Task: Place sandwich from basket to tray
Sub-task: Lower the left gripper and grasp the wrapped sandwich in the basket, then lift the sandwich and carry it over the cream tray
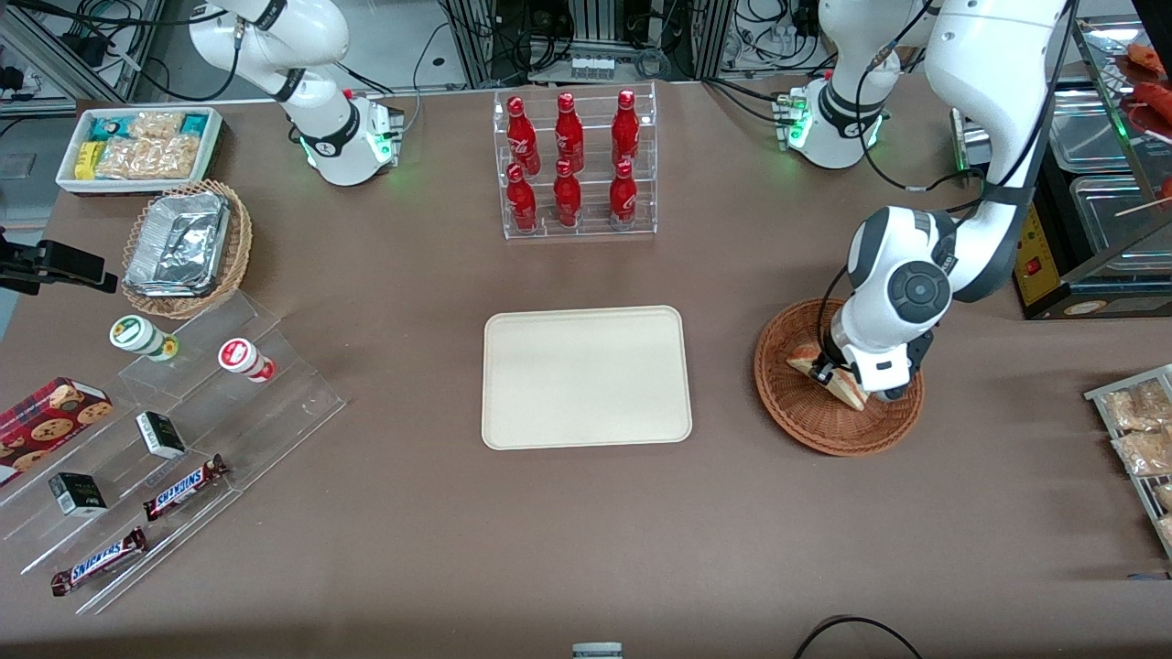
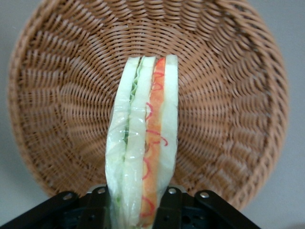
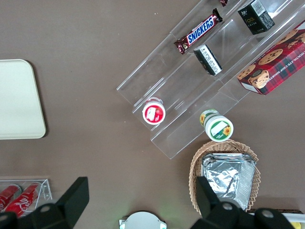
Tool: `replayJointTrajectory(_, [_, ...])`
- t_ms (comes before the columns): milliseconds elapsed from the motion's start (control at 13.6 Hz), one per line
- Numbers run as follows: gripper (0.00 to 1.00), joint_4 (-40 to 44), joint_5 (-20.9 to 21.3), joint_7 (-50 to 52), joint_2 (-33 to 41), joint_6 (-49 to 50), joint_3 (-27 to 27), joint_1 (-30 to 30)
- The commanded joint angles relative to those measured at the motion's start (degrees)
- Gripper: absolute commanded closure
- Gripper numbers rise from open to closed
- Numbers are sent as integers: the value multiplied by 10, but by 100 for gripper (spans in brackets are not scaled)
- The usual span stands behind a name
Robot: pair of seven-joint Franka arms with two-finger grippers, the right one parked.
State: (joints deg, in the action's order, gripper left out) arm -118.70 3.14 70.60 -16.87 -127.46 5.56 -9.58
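The sandwich point(image 1: 842, 392) is a plastic-wrapped white-bread wedge with red and pale green layers, standing on edge in the round reddish-brown wicker basket point(image 1: 824, 439) toward the working arm's end of the table. My left gripper point(image 1: 849, 380) reaches down into the basket, its black fingers shut on the wedge's two bread faces. In the left wrist view the sandwich point(image 2: 145, 143) runs out from between the fingers of the gripper point(image 2: 138, 210) over the basket's woven floor point(image 2: 228, 95). The cream tray point(image 1: 586, 377) lies bare at mid-table beside the basket.
A clear rack of red bottles point(image 1: 575, 165) stands farther from the front camera than the tray. Toward the parked arm's end are a tan basket of foil containers point(image 1: 183, 243), a white snack bin point(image 1: 137, 146) and acrylic steps with snacks point(image 1: 183, 412). Packets on a rack point(image 1: 1135, 430) lie toward the working arm's end.
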Motion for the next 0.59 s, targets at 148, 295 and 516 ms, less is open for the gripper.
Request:
replayJointTrajectory(148, [100, 130, 13, -11, -19, 129, -5, -54])
replayJointTrajectory(295, [100, 142, 8, -38, -20, 131, -4, -86])
replayJointTrajectory(516, [100, 185, -14, -51, -64, 123, 8, -128])
